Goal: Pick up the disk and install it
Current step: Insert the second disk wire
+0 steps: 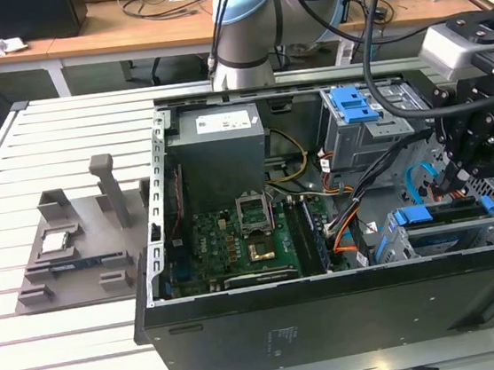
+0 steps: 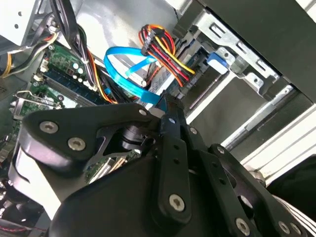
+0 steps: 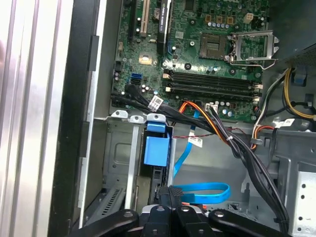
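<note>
Install step in hand: the disk (image 1: 438,214) is seen seated edge-up in the drive cage (image 1: 397,248). Gripper (image 1: 449,181) poised above it, jaws narrow, apparently gripping nothing. Full seating must be confirmed.

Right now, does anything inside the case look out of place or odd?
The CPU socket sits empty with its retention frame flipped open. A blue flat cable lies loose, looped beside the drive cage near the gripper.
</note>
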`<control>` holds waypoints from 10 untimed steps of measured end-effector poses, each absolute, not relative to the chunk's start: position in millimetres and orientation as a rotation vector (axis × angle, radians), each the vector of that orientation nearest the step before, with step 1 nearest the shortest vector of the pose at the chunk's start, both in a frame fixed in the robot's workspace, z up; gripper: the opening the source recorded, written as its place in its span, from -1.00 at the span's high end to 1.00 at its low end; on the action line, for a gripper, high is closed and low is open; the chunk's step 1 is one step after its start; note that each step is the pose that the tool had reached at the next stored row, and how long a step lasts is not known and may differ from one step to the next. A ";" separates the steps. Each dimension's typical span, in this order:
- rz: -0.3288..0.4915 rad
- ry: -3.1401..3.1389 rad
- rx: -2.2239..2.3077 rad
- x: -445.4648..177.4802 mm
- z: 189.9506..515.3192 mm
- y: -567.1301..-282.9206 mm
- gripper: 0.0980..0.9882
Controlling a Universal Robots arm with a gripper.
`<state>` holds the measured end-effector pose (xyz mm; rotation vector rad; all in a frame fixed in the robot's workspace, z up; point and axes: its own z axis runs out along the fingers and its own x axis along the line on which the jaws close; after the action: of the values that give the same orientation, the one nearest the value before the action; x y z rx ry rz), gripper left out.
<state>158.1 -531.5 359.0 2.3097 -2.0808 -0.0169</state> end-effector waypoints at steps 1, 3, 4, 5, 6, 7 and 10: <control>-0.016 -2.080 2.309 158.0 358.6 -534.2 0.98; -0.015 -2.080 2.308 158.0 357.5 -539.3 0.98; -0.015 -2.081 2.308 158.0 356.5 -542.6 0.98; -0.015 -2.082 2.307 158.1 355.6 -544.5 0.98; -0.016 -2.084 2.305 159.0 353.5 -545.8 0.98; -0.016 -2.084 2.304 160.0 352.3 -546.0 0.98; -0.017 -2.084 2.303 163.6 349.9 -546.0 0.98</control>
<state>163.6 -546.0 349.9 2.3032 -2.0845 -0.0166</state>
